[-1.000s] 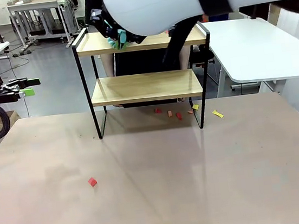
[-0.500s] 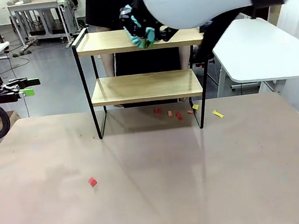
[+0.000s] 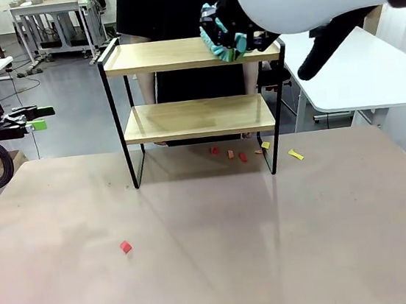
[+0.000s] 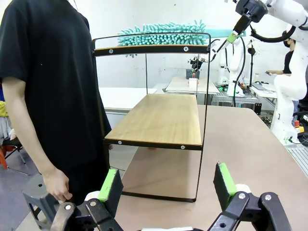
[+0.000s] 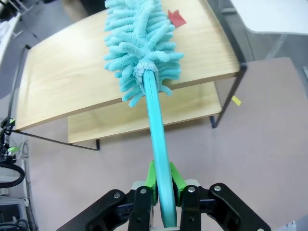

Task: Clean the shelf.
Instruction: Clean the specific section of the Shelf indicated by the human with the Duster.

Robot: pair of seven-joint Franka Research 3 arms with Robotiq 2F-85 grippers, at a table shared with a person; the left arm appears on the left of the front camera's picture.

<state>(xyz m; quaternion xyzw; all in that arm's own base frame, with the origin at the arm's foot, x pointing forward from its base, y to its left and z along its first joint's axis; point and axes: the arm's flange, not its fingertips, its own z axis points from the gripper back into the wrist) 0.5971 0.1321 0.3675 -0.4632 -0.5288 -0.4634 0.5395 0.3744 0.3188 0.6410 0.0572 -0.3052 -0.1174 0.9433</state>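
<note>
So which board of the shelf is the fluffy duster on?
The top board; the duster lies on it, while the lower board is bare.

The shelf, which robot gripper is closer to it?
Right. The right gripper is up by the top board of the shelf, shut on the duster resting there. The left gripper is open, far off to the left of the table.

One shelf (image 3: 197,117) with two boards (image 3: 161,55). One duster (image 5: 142,43). One red scrap (image 5: 176,18) on the top board (image 5: 72,72); five reddish scraps (image 3: 126,246) and two yellow scraps (image 3: 295,155) on the bench (image 3: 217,269). Two people (image 4: 53,86).
</note>
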